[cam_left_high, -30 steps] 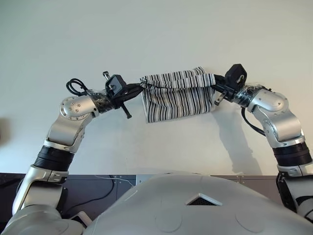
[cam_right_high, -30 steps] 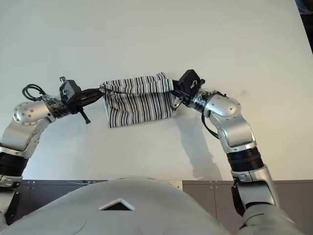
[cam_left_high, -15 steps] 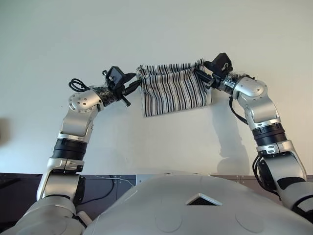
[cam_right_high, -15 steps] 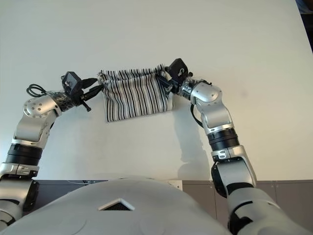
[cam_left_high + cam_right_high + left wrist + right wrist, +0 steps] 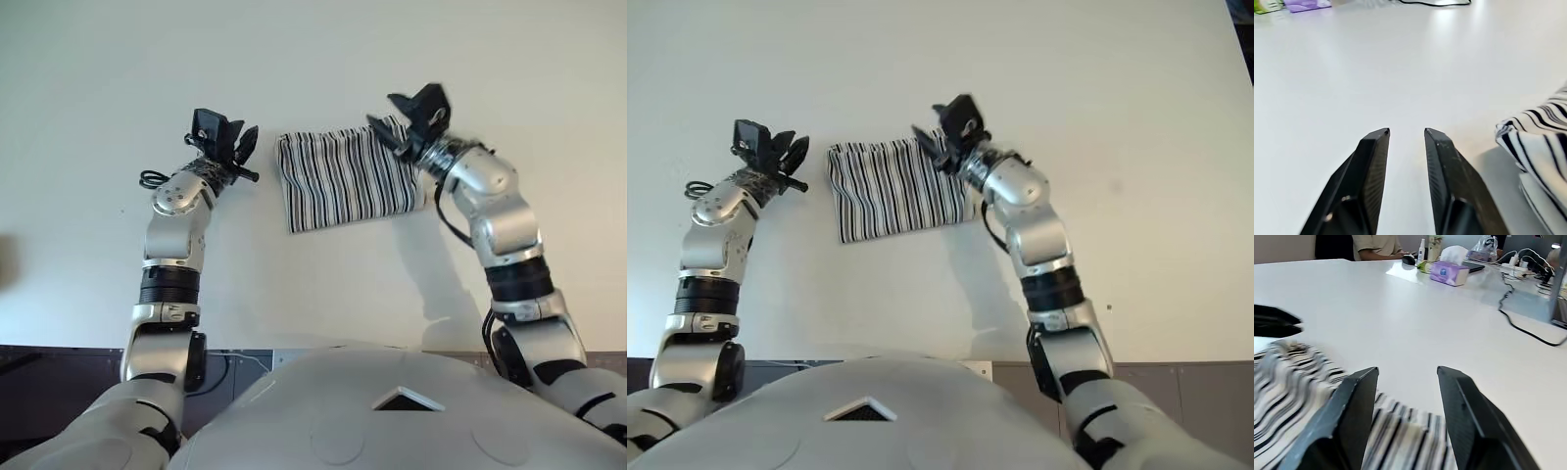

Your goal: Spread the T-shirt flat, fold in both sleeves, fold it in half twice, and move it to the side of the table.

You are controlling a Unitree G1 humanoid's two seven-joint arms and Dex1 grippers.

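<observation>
The striped T-shirt (image 5: 343, 181) lies on the white table (image 5: 313, 59), folded into a compact rectangle of several layers, ahead of the robot and between its 2 arms; the left gripper (image 5: 1406, 131) is off the cloth, just beside the shirt's left edge and not touching it, its 2 fingers parted by a narrow gap with nothing between them; the right gripper (image 5: 1406, 369) hangs over the shirt's far right corner, its 2 fingers spread wide and holding nothing, striped fabric beneath them, though whether the tips touch it cannot be told; farther off on the table sit a purple tissue pack (image 5: 1448, 272) and a black cable (image 5: 1528, 328).
</observation>
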